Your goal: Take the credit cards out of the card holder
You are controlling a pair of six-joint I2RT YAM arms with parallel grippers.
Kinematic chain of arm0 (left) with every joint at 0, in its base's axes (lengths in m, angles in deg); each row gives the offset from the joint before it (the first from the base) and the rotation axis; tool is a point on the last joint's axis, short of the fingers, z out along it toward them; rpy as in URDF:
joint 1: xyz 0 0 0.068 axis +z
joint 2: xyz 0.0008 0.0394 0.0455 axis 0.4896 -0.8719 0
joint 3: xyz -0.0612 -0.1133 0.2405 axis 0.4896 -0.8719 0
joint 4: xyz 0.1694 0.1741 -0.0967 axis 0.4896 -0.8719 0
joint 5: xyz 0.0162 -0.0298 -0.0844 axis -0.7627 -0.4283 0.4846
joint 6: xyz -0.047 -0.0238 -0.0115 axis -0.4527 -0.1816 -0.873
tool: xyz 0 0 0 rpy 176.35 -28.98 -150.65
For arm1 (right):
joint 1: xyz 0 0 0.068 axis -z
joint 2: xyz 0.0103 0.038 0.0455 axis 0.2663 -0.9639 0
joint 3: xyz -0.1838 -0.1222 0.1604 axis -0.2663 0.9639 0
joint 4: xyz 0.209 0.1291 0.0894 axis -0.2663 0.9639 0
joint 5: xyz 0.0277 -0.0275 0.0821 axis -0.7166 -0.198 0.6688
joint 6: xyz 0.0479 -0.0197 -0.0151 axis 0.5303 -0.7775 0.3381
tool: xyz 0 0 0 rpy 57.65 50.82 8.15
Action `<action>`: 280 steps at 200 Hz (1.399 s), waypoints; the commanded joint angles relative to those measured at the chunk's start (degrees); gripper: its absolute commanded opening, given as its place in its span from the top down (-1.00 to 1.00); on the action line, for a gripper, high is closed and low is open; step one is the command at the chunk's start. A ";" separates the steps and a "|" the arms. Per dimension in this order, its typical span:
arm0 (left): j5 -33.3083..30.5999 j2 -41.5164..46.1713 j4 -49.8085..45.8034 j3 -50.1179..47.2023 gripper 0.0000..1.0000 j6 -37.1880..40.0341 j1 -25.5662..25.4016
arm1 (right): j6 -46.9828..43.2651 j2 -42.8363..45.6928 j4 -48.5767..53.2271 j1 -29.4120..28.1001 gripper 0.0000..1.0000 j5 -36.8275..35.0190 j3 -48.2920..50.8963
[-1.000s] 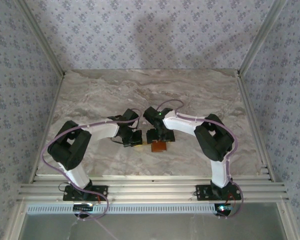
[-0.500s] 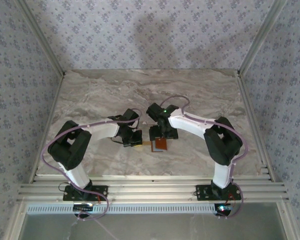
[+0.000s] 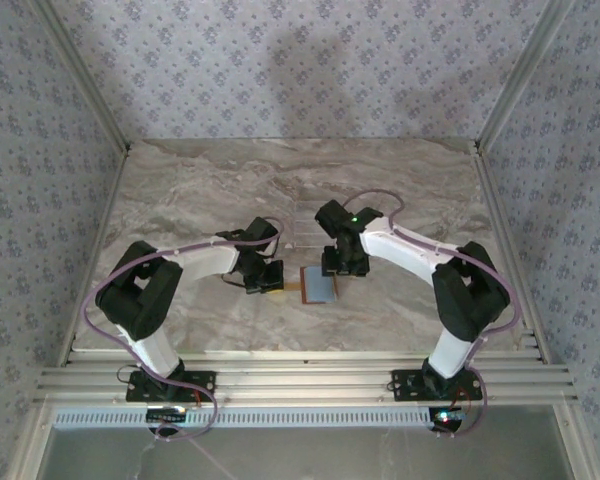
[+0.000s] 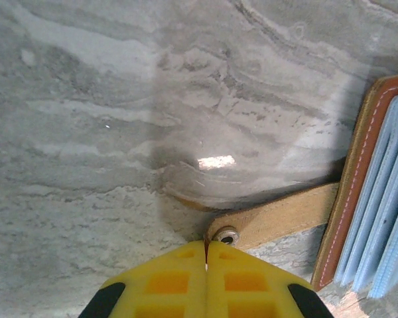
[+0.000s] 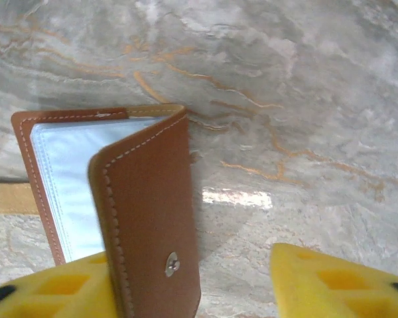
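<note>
**Card holder propped open between two grippers on a marble table**

I am working with the brown leather card holder, which is lying near the middle of the marble table, between my two grippers.

My left gripper is pressing its yellow fingers tightly together, no gap between them, right at the end of the tan closing strap, beside its metal snap stud. I judge this is anchoring the holder so it cannot slide. Whether the strap's tip is actually pinched I cannot tell.

My right gripper is standing with its fingers apart, gripping nothing. The front cover is rising upright between them, against the left finger and well clear of the other. Standing so, it is baring the pale grey-blue pockets.

I judge the credit cards are yet to come out; whether any are sitting in the pockets I cannot tell.
</note>
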 commanded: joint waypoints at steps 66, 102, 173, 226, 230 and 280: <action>-6.84 2.44 -9.76 0.89 0.90 1.57 2.06 | -2.93 1.59 -7.14 2.26 0.62 6.70 5.95; -5.03 7.15 -10.76 2.72 0.90 1.66 2.04 | -2.84 0.08 -12.13 2.43 0.63 8.44 7.67; -3.93 9.70 -17.43 12.49 0.90 2.54 -2.49 | 1.10 -4.57 -25.10 1.85 0.59 15.54 10.75; -3.34 7.49 -17.76 17.60 0.90 1.76 -6.76 | 1.31 -3.08 -21.14 2.44 0.27 11.42 11.38; -3.28 7.49 -17.80 17.89 0.90 1.72 -6.88 | 1.32 -2.87 -20.54 2.55 0.24 11.00 11.46; -3.21 7.44 -18.55 20.20 0.90 1.54 -7.70 | 0.12 0.68 -13.81 5.28 0.12 4.68 12.66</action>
